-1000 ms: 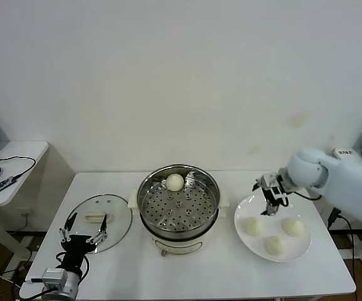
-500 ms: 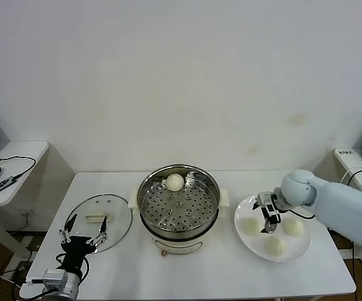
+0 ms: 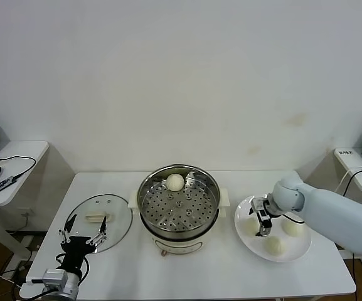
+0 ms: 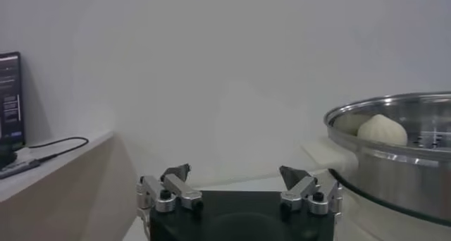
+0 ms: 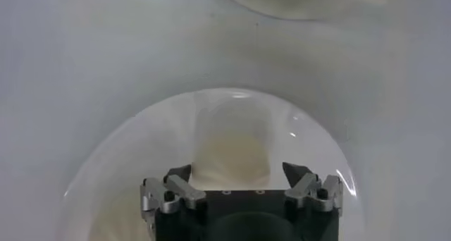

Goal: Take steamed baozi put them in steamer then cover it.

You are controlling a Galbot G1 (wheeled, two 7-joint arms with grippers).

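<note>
One baozi in the steamer sits on the perforated tray at the far side of the steamer. Three more lie on the white plate just to the right of the steamer: my right gripper is down over the bun nearest the steamer, fingers straddling it with one on either side, wide open; I cannot tell whether they press it. The other two buns rest farther from the steamer on the same plate. The cover lies flat on the table just to the left of the steamer, handle up. My left gripper hangs wide open and empty at the cover's near edge.
</note>
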